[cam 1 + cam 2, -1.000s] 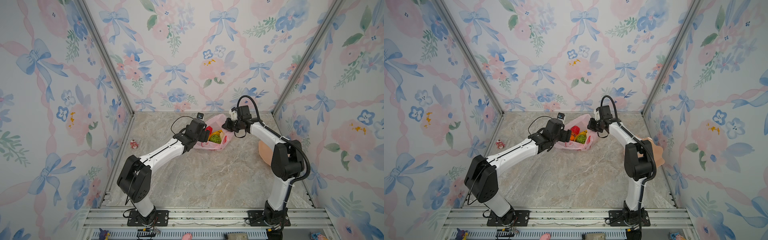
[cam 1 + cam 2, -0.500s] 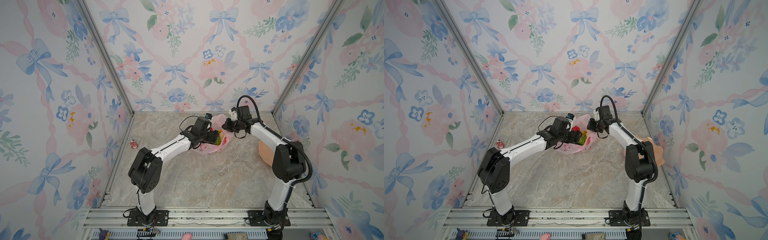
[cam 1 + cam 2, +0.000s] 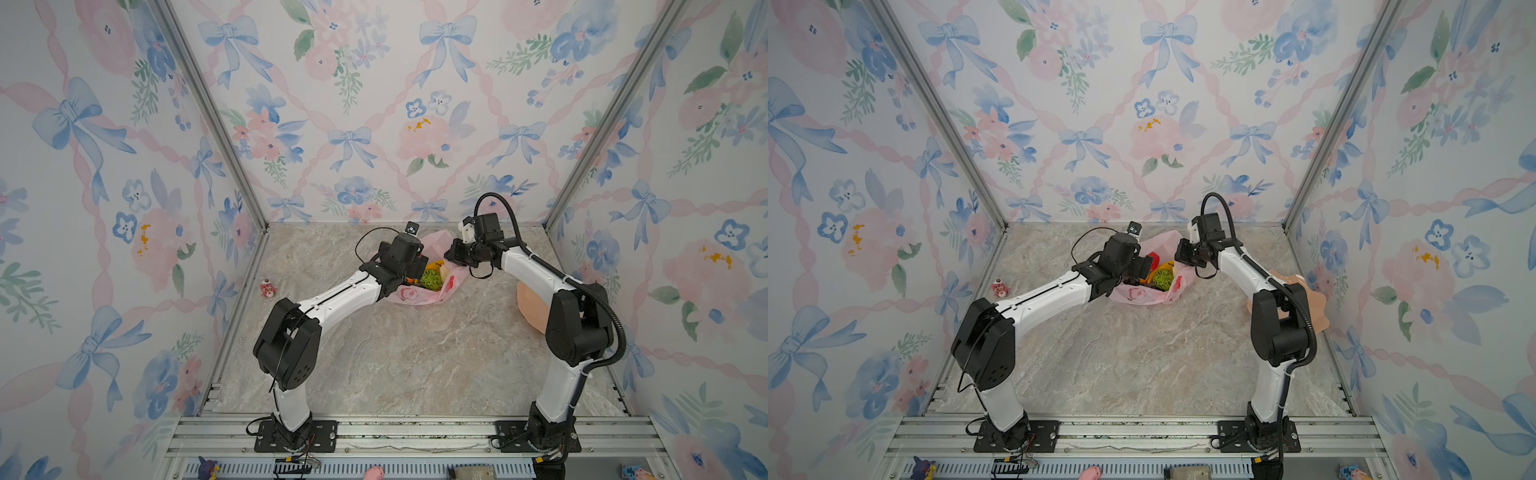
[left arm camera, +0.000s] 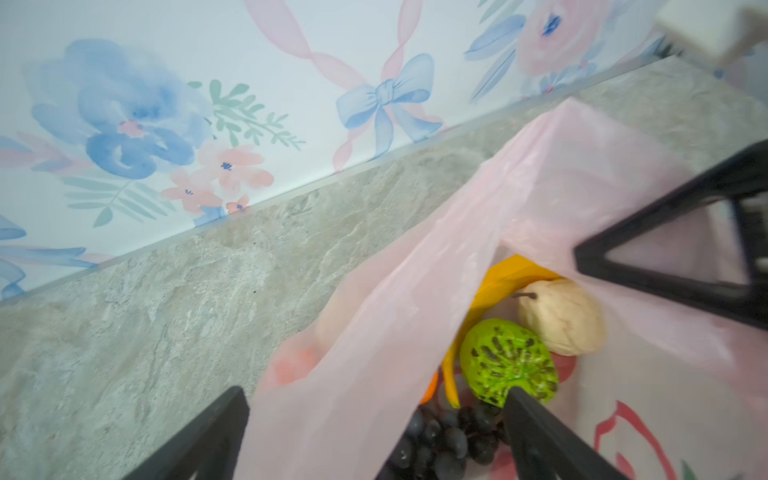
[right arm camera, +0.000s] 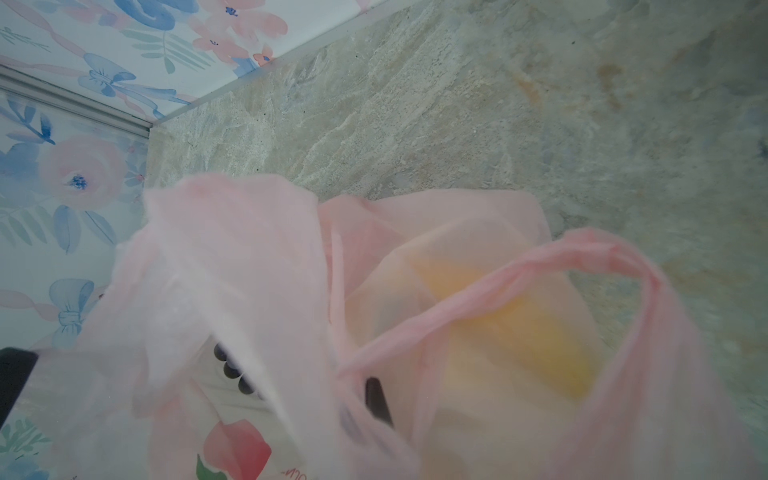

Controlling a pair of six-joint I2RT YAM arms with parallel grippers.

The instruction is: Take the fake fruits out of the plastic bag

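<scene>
The pink plastic bag [image 3: 419, 293] [image 3: 1142, 296] lies at the back of the table with its mouth held open. Inside show the fake fruits: a green round fruit [image 4: 509, 361] [image 3: 431, 279], a yellow banana [image 4: 498, 278], a pale pear [image 4: 561, 318], dark grapes [image 4: 449, 440] and a bit of orange [image 4: 430, 388]. My left gripper [image 4: 378, 415] [image 3: 419, 269] is open wide at the bag's mouth, one finger outside the film, the other beside the green fruit. My right gripper [image 5: 365, 407] [image 3: 1181, 255] is shut on the bag's rim, mostly hidden under the film.
A peach scalloped plate [image 3: 532, 305] [image 3: 1318, 318] lies by the right wall, partly behind my right arm. A small red-and-white figurine [image 3: 267, 288] stands near the left wall. The back wall runs close behind the bag.
My left gripper stayed at the bag's mouth, and its jaws spread a little wider. The right gripper kept its hold on the bag.
</scene>
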